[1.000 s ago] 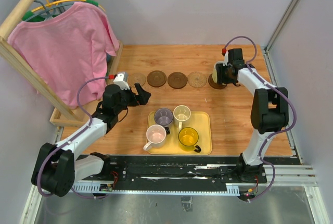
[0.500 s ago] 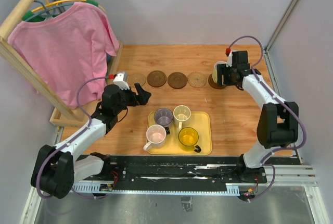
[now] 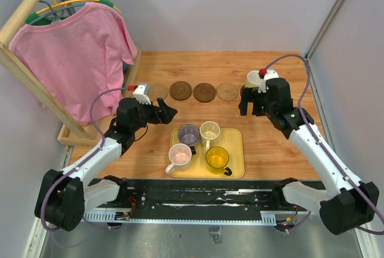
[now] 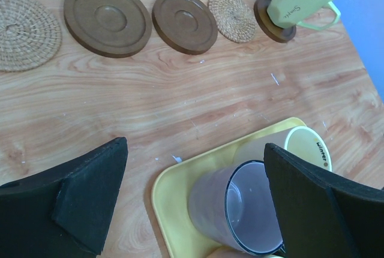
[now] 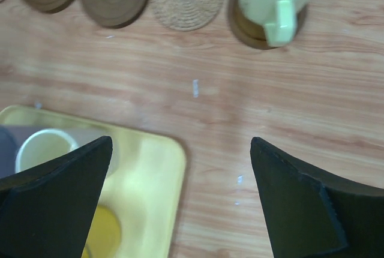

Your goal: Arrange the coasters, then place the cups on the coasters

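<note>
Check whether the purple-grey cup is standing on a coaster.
No, the purple-grey cup stands on the yellow tray beside the cream cup.

Only two short prints can be found, and both show in the left wrist view. The whitish pale-green handled mug (image 4: 298,1), which stands on a dark brown round coaster (image 4: 270,24), carries one small dark word in slanted letters on its side. It looks like "Simple", but the letters are too small to be sure. The cream handled mug (image 4: 303,144) in the rectangular yellow tray (image 4: 174,192) has one dark word just under its rim, which reads about as "Winter". In the other two views no writing is readable.
</note>
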You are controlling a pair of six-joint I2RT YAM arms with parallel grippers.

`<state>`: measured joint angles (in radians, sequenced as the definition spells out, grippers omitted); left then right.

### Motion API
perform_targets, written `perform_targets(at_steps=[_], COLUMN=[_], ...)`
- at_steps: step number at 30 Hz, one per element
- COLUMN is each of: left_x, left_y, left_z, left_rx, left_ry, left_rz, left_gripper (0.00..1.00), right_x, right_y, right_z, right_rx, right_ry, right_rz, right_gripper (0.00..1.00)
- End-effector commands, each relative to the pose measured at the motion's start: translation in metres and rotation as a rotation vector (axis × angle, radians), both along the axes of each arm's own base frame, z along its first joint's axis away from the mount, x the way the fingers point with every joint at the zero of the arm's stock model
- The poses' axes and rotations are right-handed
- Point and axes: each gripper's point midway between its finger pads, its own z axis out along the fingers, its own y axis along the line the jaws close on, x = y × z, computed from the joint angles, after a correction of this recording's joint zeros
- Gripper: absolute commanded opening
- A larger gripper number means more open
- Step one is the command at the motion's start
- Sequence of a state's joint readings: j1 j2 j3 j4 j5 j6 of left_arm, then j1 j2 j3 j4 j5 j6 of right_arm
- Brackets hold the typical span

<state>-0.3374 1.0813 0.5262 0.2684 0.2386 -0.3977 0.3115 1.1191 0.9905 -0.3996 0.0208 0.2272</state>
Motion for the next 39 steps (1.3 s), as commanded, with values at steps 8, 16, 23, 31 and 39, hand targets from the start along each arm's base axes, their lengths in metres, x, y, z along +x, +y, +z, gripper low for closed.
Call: perform_targets(at_steps=[8, 16, 23, 31, 39], left_x=[-0.013, -0.019, -0.023, -0.023, -0.023], left_y=[-0.016, -0.015, -0.015, -0.017, -0.017], left_z=[-0.006, -0.014, -0.018, -0.018, -0.021], left_rx=[-0.013, -0.011, -0.019, -0.019, -0.018], left_ry=[0.004, 0.026, 0.040, 0.035, 0.039], left_rz=[-0.082, -0.072, -0.070, -0.074, -0.073], left_gripper=[1.00, 1.00, 1.00, 1.00, 1.00], right_x=[-0.067, -0.076, -0.088, -0.103, -0.106], right_y=[0.086, 0.119, 0.140, 0.154, 0.158], right_z=[-0.034, -0.051, -0.064, -0.079, -0.101], right_rx=[0.030, 0.019, -0.013, -0.020, -0.058], right_ry=[0.123, 0.172, 0.214, 0.261, 0.311], right_rz=[0.184, 0.283, 0.370, 0.420, 0.428], right_gripper=[0.98, 0.99, 0.99, 0.99, 0.98])
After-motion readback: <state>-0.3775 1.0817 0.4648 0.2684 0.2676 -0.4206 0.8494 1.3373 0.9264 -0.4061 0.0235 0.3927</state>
